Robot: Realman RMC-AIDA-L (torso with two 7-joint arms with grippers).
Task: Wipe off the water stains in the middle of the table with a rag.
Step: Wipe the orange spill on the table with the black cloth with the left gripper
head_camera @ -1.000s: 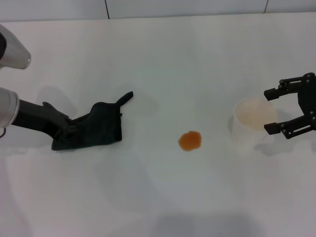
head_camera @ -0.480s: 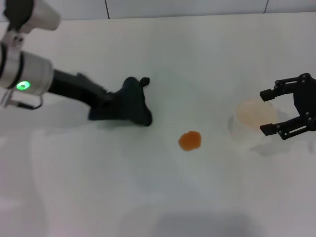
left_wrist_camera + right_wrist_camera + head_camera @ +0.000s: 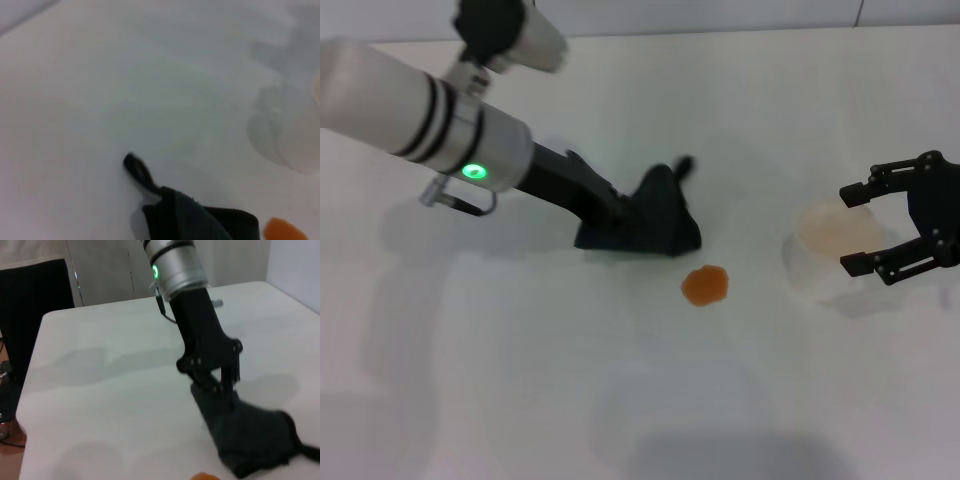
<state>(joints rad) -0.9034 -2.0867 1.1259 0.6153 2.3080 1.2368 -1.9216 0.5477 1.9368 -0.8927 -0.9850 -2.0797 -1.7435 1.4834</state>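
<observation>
The orange-brown water stain (image 3: pixel 704 285) sits near the middle of the white table (image 3: pixel 640 400). Just up and left of it lies the dark rag (image 3: pixel 655 218), its thin tail (image 3: pixel 682 165) pointing away. My left gripper (image 3: pixel 620 212) is shut on the rag's near-left side. In the left wrist view the rag (image 3: pixel 200 220) and its tail (image 3: pixel 137 170) show, with the stain (image 3: pixel 282 231) beside them. The right wrist view shows the left gripper (image 3: pixel 220 382) clamped on the rag (image 3: pixel 250 437). My right gripper (image 3: pixel 865 225) stands open above and beside a translucent cup (image 3: pixel 835 250).
The translucent white plastic cup stands at the right of the table, just left of and below the right gripper's fingertips. A back wall edge (image 3: pixel 700 18) runs along the far side. A dark cabinet (image 3: pixel 35 320) stands beyond the table's end in the right wrist view.
My left arm has dragged the rag rightwards across the table, from the left side to just beside the stain. The right gripper has hardly moved.
</observation>
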